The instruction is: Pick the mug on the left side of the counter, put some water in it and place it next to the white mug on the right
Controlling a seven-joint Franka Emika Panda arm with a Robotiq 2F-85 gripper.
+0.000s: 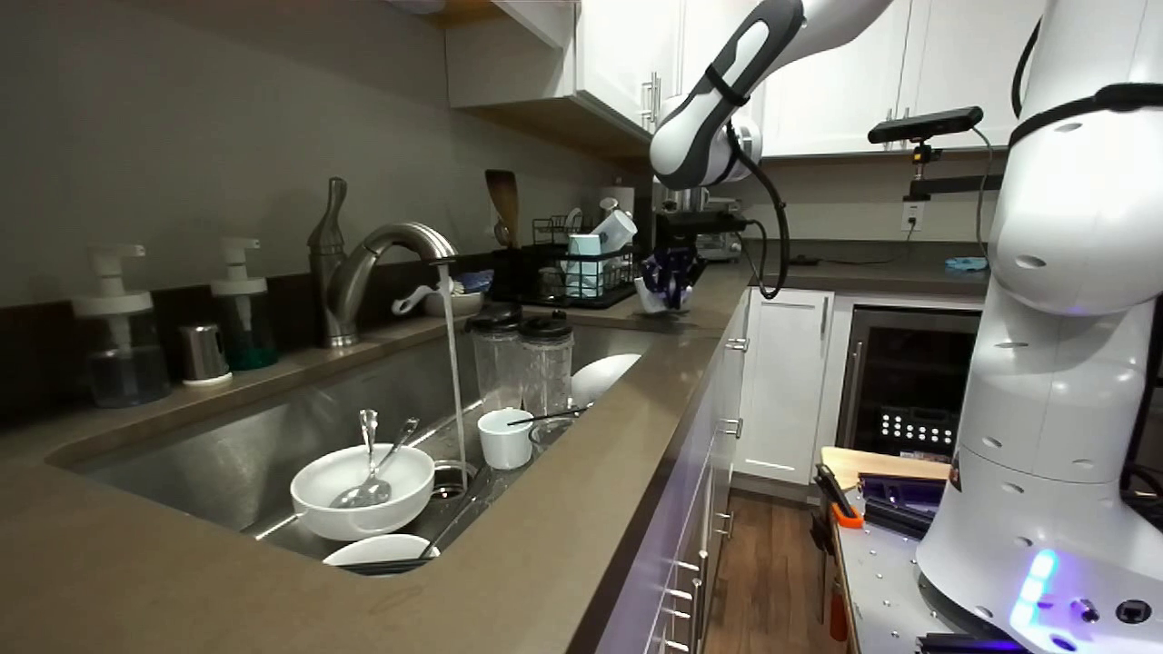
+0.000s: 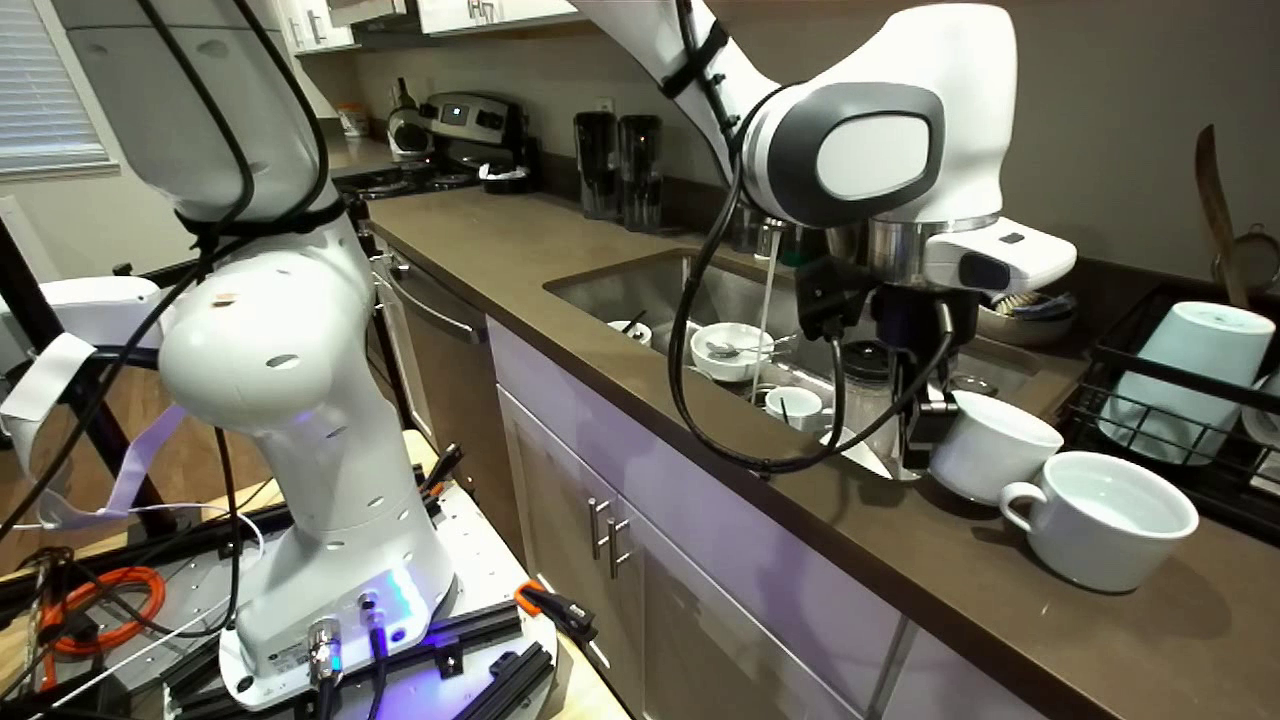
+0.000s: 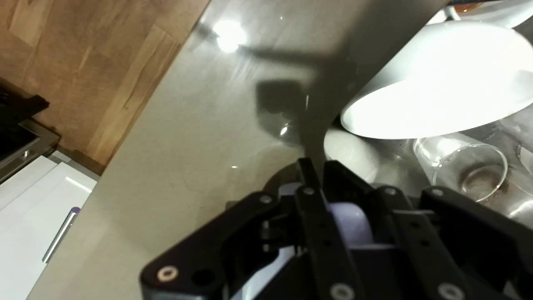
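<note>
The mug (image 2: 990, 447), plain white and slightly tilted, is held just above or on the counter (image 1: 627, 454); I cannot tell whether its base touches. My gripper (image 2: 925, 430) is shut on it at its near side, apparently on the handle. In the wrist view my fingers (image 3: 320, 166) are close together, with a pale curved piece of the mug (image 3: 354, 225) between them. The white mug (image 2: 1110, 520) stands upright right beside the held mug, its handle towards it. In an exterior view my gripper (image 1: 670, 282) mostly hides the mugs. The held mug's inside is partly hidden.
The faucet (image 1: 409, 238) runs a stream into the steel sink (image 1: 218, 481). The sink holds bowls, a white cup (image 1: 505, 440) and clear tumblers (image 1: 547, 372). A black dish rack (image 1: 531, 283) stands against the wall behind the mugs. Upper cabinets (image 1: 627, 54) hang near the arm.
</note>
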